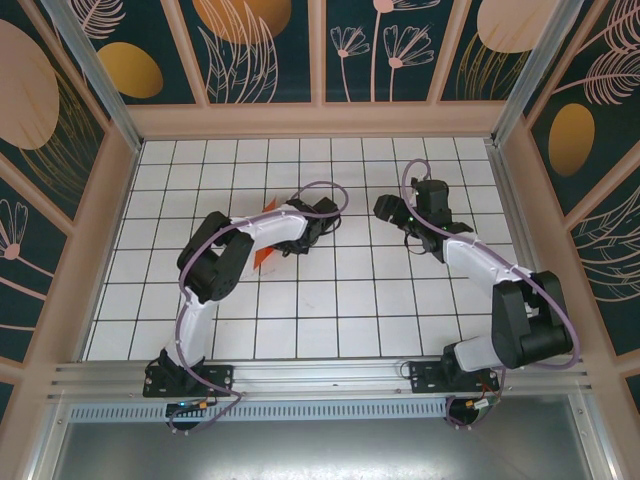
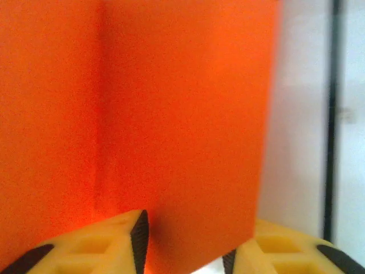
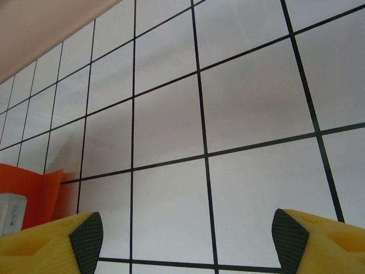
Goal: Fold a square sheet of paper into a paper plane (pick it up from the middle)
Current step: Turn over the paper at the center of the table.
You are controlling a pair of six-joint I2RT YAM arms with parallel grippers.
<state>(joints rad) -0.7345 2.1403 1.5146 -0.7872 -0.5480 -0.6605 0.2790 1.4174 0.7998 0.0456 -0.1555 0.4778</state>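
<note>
Straddling the creased orange-red paper [image 2: 182, 114], the left fingers [image 2: 97, 251] stand parted while the right fingers [image 3: 45, 251] gape over the surface [image 3: 256, 103].

You have two arms bolted to one table [image 1: 350, 320]: the left arm [image 1: 250, 235] and the right arm [image 1: 480, 262]. One purple cable loops along each arm, so count two cables [image 1: 182, 325] in all. Each arm ends in one gripper, which makes two: the left gripper [image 2: 185, 248] and the right gripper [image 3: 188, 237]. Each wrist view shows you two yellow fingers [image 2: 102, 248], four altogether, each tipped with one of the dark pads [image 3: 88, 237]. For paper, you have a single orange sheet of paper [image 2: 188, 114], and one crease line runs down it in the left wrist view.
</note>
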